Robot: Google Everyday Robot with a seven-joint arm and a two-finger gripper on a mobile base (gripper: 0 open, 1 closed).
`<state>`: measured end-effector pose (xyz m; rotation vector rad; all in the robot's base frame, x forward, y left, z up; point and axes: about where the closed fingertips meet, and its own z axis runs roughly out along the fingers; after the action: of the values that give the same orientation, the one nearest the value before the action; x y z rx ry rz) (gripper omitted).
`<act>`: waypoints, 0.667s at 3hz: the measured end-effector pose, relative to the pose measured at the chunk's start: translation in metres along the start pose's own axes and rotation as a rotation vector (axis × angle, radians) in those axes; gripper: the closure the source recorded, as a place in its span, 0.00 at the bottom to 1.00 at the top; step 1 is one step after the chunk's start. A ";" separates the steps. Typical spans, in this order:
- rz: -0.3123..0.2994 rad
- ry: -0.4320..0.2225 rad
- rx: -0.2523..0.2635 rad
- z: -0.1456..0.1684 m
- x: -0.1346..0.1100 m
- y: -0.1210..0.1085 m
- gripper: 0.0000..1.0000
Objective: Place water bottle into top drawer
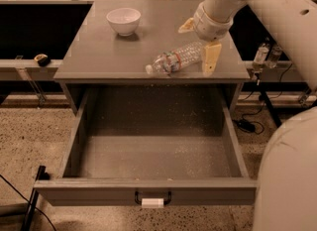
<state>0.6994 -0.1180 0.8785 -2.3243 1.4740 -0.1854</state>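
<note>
Gripper (195,49) is down over the cabinet top (94,51), fingers apart at the base of the water bottle (173,60), which lies on its side there. Top drawer (89,191) stands pulled open, its speckled floor showing.

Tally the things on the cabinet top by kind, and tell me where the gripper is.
water bottle: 1
white bowl: 1
total: 2
gripper: open, above the water bottle's base end, right side of the cabinet top.
</note>
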 end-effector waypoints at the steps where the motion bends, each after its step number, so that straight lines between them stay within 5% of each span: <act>1: -0.010 -0.030 -0.022 0.019 -0.010 -0.004 0.11; 2: -0.021 -0.052 -0.036 0.028 -0.018 -0.005 0.29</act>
<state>0.7043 -0.0928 0.8568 -2.3559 1.4398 -0.1042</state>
